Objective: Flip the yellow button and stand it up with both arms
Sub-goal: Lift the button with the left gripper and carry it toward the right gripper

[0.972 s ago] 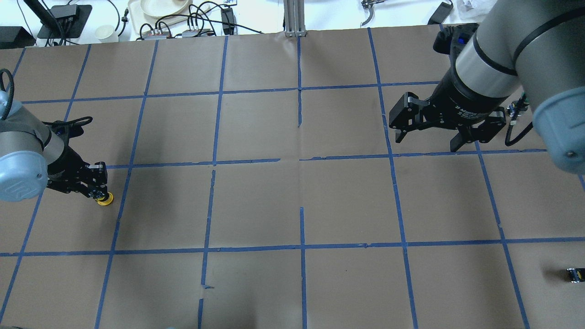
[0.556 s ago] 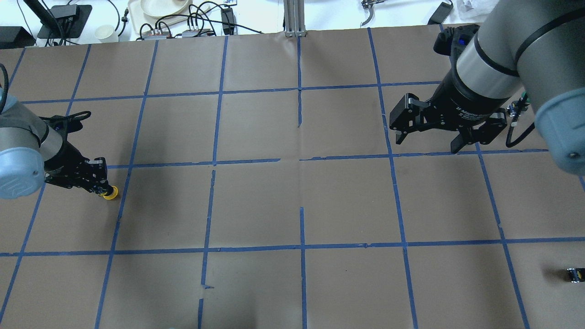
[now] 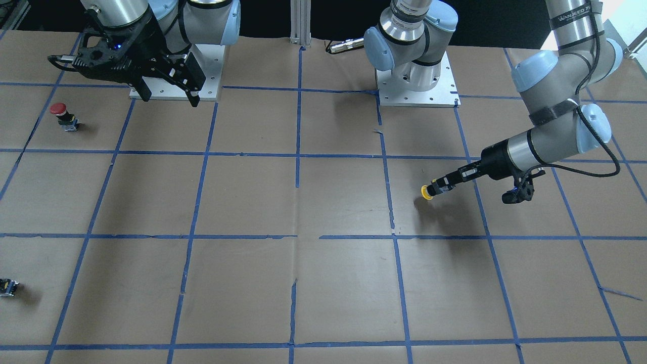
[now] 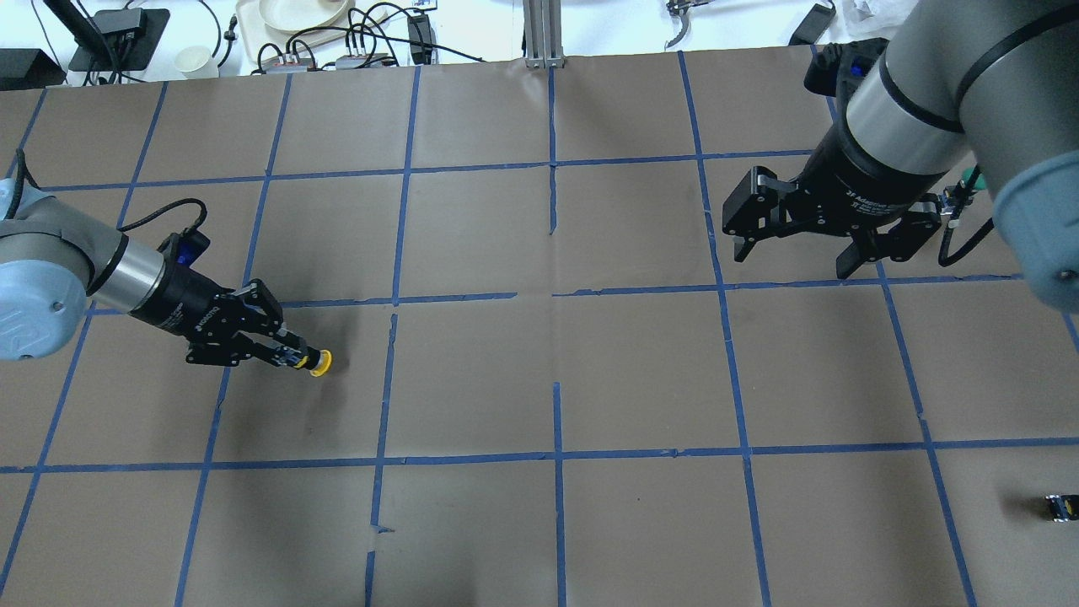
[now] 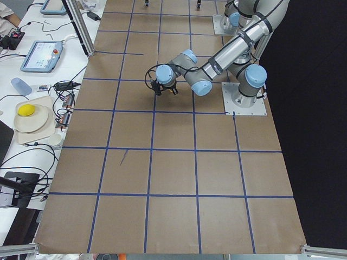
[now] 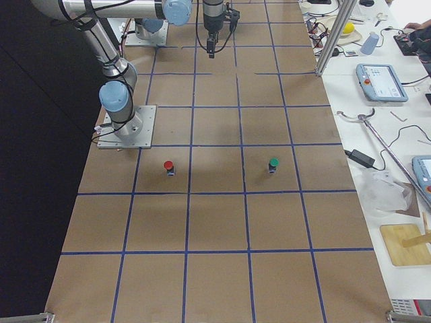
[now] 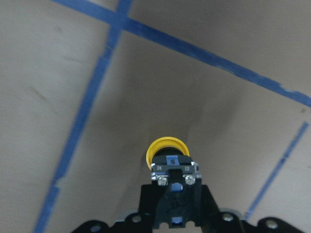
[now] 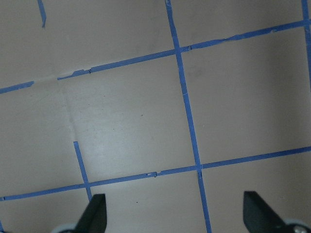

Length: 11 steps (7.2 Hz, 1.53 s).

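Note:
The yellow button (image 4: 319, 362) is held by its black body in my left gripper (image 4: 297, 357), which is shut on it. The button lies sideways, with the cap pointing toward the table's middle, a little above the brown paper; its shadow falls below it. It also shows in the front view (image 3: 427, 192) and in the left wrist view (image 7: 167, 148) just past the fingertips. My right gripper (image 4: 792, 261) hangs open and empty above the far right of the table, well away from the button. Its two fingers (image 8: 95, 214) frame bare paper in the right wrist view.
A red-capped button (image 3: 59, 114) stands near the right arm's base. A green-capped button (image 6: 273, 163) stands about two grid squares from it, toward the far side. The red-capped button's dark body shows at the near right edge of the top view. Blue tape lines grid the brown paper (image 4: 556, 371).
My left gripper has carried the yellow button to the right, toward the table's middle, and has turned so the cap points sideways. The right gripper has barely moved and stays open.

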Motion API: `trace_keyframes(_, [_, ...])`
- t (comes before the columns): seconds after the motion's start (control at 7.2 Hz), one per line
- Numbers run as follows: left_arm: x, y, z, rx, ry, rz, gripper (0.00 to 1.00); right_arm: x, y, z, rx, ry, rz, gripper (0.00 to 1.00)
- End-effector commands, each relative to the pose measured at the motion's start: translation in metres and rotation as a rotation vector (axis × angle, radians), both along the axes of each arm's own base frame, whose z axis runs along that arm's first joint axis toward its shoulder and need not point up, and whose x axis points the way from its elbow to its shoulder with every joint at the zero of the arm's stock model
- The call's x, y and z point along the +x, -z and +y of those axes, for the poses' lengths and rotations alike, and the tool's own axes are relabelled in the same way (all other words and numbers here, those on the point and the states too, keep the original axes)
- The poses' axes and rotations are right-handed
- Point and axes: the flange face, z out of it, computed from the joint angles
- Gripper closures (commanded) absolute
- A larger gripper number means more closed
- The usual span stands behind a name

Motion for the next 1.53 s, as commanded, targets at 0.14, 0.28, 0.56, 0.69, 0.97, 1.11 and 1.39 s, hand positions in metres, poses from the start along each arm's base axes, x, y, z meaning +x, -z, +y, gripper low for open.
trace_keyframes(0.14, [-0.085, -0.002, 0.020, 0.246, -0.139, 0.413, 0.86, -0.001, -0.030, -0.039, 0.017, 0.017, -0.017, 0.00])
trace_keyframes(0.28, [-0.123, -0.006, 0.026, 0.314, -0.151, 0.491, 0.86, 0.002, -0.032, -0.043, 0.014, 0.020, -0.049, 0.00])
trace_keyframes(0.56, [-0.208, -0.019, 0.034, 0.367, -0.204, 0.648, 0.86, -0.007, -0.033, -0.049, 0.035, 0.109, -0.221, 0.00])
trace_keyframes(0.69, [-0.256, -0.028, 0.041, 0.359, -0.211, 0.719, 0.86, -0.024, -0.033, -0.053, 0.070, 0.175, -0.343, 0.00])
trace_keyframes(0.97, [-0.334, -0.049, 0.054, 0.317, -0.277, 0.899, 0.87, -0.033, -0.029, -0.051, 0.118, 0.224, -0.428, 0.00])
trace_keyframes(1.11, [-0.365, -0.060, 0.064, 0.299, -0.302, 0.980, 0.87, -0.035, -0.028, -0.051, 0.137, 0.240, -0.455, 0.00])
trace_keyframes(1.39, [-0.388, -0.072, 0.064, 0.288, -0.388, 1.091, 0.90, -0.044, -0.030, -0.052, 0.127, 0.254, -0.450, 0.00])
